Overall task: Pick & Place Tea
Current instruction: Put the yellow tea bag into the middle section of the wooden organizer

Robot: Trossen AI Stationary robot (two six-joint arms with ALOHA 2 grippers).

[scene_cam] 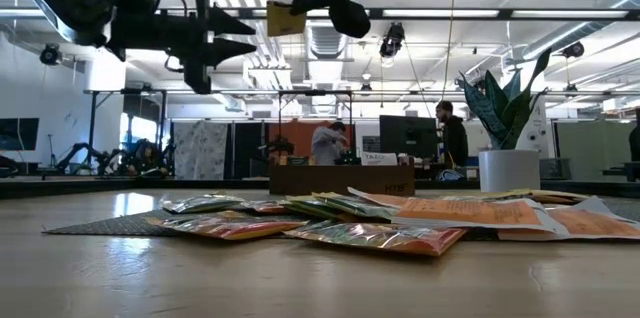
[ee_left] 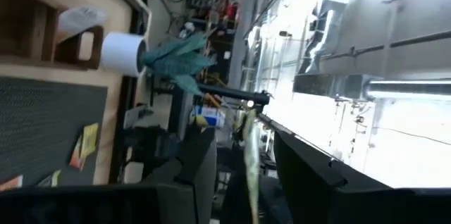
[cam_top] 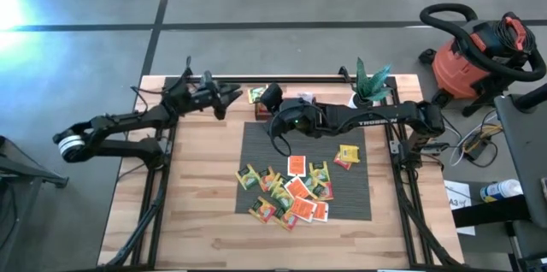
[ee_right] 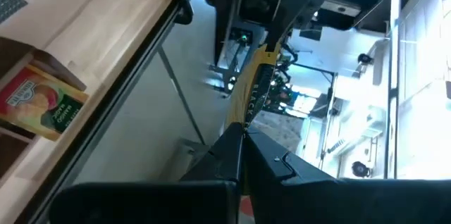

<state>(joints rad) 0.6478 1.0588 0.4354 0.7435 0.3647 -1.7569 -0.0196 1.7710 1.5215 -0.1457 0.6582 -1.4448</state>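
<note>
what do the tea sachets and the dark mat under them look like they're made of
The small flat square tea sachets: probably glossy foil or plastic film, since they catch highlights and crinkle. The dark grey ribbed mat: matte, finely ridged, likely rubber or woven plastic; I can't tell which.

We are seeing orange-red, yellow and green tea sachets with small dark marks lying on a dark grey mat, which is covering pale, striped wood table. A green plant is standing in a white pot; the vacuum is showing orange-red and black.
</note>
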